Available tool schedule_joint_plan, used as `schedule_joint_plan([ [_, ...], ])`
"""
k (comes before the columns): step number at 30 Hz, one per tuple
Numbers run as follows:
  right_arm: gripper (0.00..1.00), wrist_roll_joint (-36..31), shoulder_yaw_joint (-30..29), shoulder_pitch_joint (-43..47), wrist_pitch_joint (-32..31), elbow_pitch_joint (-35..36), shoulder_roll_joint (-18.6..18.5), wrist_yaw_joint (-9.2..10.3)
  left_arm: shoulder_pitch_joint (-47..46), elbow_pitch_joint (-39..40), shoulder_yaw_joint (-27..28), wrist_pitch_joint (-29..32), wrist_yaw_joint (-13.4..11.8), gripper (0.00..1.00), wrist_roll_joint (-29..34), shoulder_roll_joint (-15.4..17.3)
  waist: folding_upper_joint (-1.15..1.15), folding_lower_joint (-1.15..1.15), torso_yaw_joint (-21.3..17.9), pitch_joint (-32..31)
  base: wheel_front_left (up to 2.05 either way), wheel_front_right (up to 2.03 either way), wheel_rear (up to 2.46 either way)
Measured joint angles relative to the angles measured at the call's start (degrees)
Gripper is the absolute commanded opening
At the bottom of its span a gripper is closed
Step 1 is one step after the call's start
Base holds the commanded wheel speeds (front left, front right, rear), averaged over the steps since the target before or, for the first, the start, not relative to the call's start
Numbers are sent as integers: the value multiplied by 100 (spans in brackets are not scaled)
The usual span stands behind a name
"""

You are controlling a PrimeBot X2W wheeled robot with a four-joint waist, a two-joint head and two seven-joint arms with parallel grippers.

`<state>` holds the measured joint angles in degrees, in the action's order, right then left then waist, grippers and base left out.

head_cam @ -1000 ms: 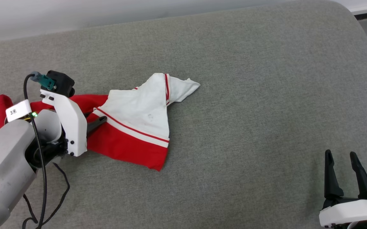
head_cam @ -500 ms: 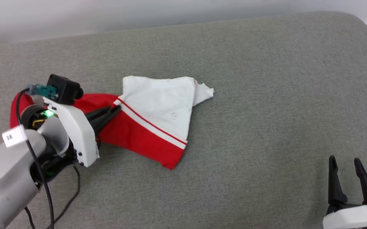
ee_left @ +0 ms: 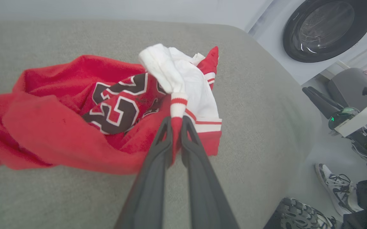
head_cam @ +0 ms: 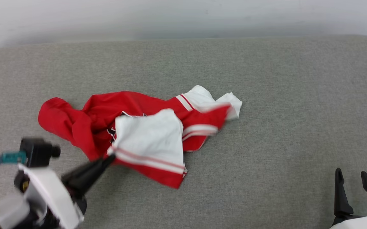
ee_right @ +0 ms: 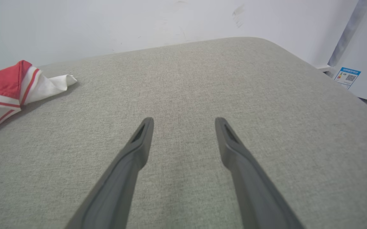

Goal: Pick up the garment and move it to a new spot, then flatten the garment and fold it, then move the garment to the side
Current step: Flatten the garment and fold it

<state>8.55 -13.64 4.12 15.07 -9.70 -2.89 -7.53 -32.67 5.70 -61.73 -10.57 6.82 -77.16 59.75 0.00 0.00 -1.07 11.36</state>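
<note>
The garment (head_cam: 129, 124), a red jersey with white sleeves and striped trim, lies bunched on the grey cushion (head_cam: 266, 95). My left gripper (head_cam: 110, 157) is shut on its striped hem at the lower left, pulling a white and red flap up off the pile. In the left wrist view the two fingers pinch red cloth (ee_left: 176, 127) just below a striped cuff, and black white-outlined numbers (ee_left: 116, 106) show in the folds. My right gripper (head_cam: 352, 176) stands open at the lower right, over bare cushion, well away from the garment (ee_right: 8, 86).
The cushion's far edge meets a pale wall (head_cam: 183, 16). In the left wrist view a washing machine door (ee_left: 326, 28) and a person's sneakers (ee_left: 329, 184) lie beyond the cushion's right edge. A labelled white panel (ee_right: 347, 76) stands past the cushion's corner.
My left gripper has shut on the garment's hem and drawn back toward me, dragging the shirt and turning its folds over. The head camera has shifted too. The right gripper stays open.
</note>
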Motion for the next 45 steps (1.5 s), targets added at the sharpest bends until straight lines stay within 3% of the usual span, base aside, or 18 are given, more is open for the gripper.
schedule_joint_plan([
  [4, 100, -26, -29, 50, 0, 7, -1, 1, 655, 145, -186, 113, 0, 17, -772, 267, 0, 0, 96, -51, 0, 0, 0],
  [6, 100, -51, -32, 69, 0, 3, -1, 1, 780, 100, -253, 191, 0, 0, -946, 356, 0, 0, 127, -65, 0, 0, 0],
  [11, 100, -57, -31, 68, 0, 0, -2, 1, 1068, 40, -415, 511, 16, 0, -1525, 414, 0, -1, 120, -76, 0, 0, 0],
  [15, 100, -57, -45, 70, 1, -13, -2, 0, 1181, -324, -527, 749, -153, 0, -1778, 371, 0, 0, 94, -92, 0, 0, 0],
  [18, 100, -54, -45, 80, 0, -41, -2, 0, 1245, -711, -605, 758, -439, 1, -1740, 266, 0, 0, 42, -102, 0, 0, 0],
  [22, 100, -36, -33, 84, 0, -42, -2, 1, 1308, -987, -590, 617, -396, 38, -1798, 33, 0, 0, 2, -108, 0, 0, 0],
  [23, 100, -32, -31, 86, 0, -47, -2, 1, 1338, -1053, -580, 577, -389, 69, -1834, 12, 0, 0, -5, -111, 0, 0, 0],
  [25, 100, -12, -31, 87, 0, -52, -2, 1, 1380, -1143, -521, 437, -371, 100, -1903, -51, 0, 0, -14, -124, 0, 0, 0],
  [28, 100, -10, -41, 111, 0, -36, -2, 0, 1383, -1126, -314, -12, -267, 100, -1835, -98, 0, -1, -11, -146, 0, 0, 0],
  [33, 100, -54, -121, 140, 0, 53, -2, 1, 1377, -910, 439, -425, -56, 100, -1606, -53, 0, 0, 47, -186, 0, 0, 0],
  [36, 100, -74, -151, 146, 0, 102, -3, 0, 1500, -921, 1436, -434, -18, 100, -1432, -203, 0, 0, 108, -214, 0, 0, 0],
  [40, 100, -101, -109, 143, 0, 160, -3, 1, 1964, -887, 2897, -443, 26, 100, -454, -783, 0, 0, 174, -256, 0, 0, 0],
  [45, 100, -148, 13, 112, 0, 196, -1, 0, 2625, -704, 4280, -448, 57, 100, 838, -1701, 0, 0, 214, -286, 0, 0, 0],
])
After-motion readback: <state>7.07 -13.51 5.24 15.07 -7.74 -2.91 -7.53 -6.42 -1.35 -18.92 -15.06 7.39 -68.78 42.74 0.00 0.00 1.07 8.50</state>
